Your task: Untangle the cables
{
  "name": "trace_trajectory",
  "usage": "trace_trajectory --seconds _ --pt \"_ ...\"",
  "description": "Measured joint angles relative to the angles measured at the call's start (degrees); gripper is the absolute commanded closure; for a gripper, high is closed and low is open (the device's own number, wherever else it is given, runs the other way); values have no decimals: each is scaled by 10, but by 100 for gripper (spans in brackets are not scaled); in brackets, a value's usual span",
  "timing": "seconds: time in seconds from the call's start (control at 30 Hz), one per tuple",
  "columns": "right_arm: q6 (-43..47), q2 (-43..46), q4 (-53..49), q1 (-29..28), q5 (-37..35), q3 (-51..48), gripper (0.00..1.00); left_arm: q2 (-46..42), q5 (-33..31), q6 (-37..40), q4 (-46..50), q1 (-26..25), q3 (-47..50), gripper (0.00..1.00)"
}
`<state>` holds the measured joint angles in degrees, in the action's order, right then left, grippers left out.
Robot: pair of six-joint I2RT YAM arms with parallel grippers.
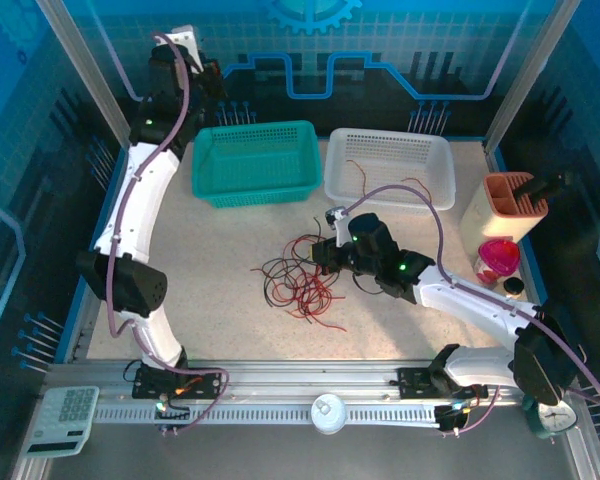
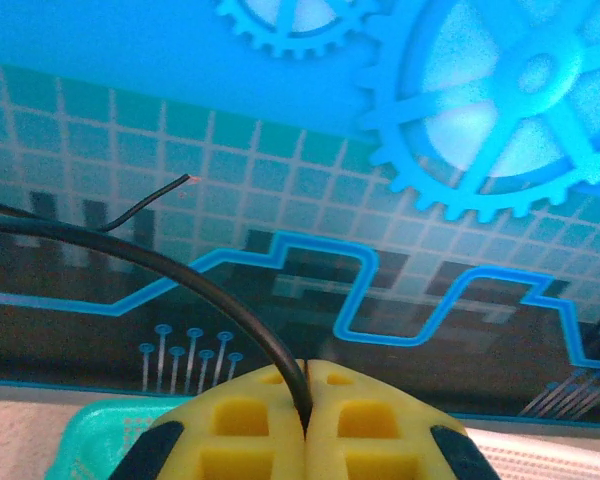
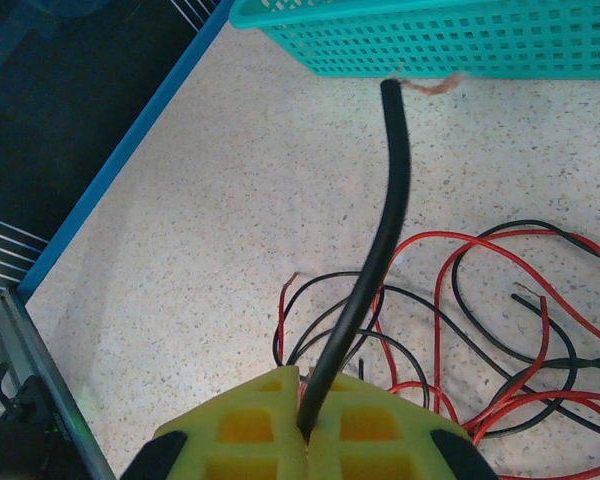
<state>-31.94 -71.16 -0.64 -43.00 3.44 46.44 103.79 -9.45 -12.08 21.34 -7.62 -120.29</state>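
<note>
We would hold these light, limp cables near an end; left hand and right hand each pinch a black wire.

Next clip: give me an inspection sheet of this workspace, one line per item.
Surface: speckled beige table, no spills seen.
Job's things: tangle of red and black cables mid-table; a few wires lie in the white basket, with the teal basket beside it.
Clutter: peach slotted holder and pink object at the right edge; calculator on the front ledge.
Grippers: left gripper raised high, jaws shut on a black cable; right gripper low by the tangle, jaws shut on a short black cable end.
Cables: lilac arm cables run along both arms.
Surroundings: blue gear-printed panels, metal frame posts.
</note>
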Motion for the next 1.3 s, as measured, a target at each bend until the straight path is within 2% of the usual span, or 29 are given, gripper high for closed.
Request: trace_trajectory --seconds 0.33,0.57,0.73,1.0,1.3 --pt "-2 -5 1 1 7 0 100 1 40 -10 -31 5 41 100" --pt "-2 -6 2 1 15 0 100 1 83 10 -96 5 79 100" --pt "-2 -22 3 1 20 0 100 1 107 53 -179 5 123 100" --pt "-2 -32 2 1 28 1 100 9 124 163 -324 5 223 100" --pt "-2 -32 2 1 28 1 100 42 146 222 -356 2 282 100"
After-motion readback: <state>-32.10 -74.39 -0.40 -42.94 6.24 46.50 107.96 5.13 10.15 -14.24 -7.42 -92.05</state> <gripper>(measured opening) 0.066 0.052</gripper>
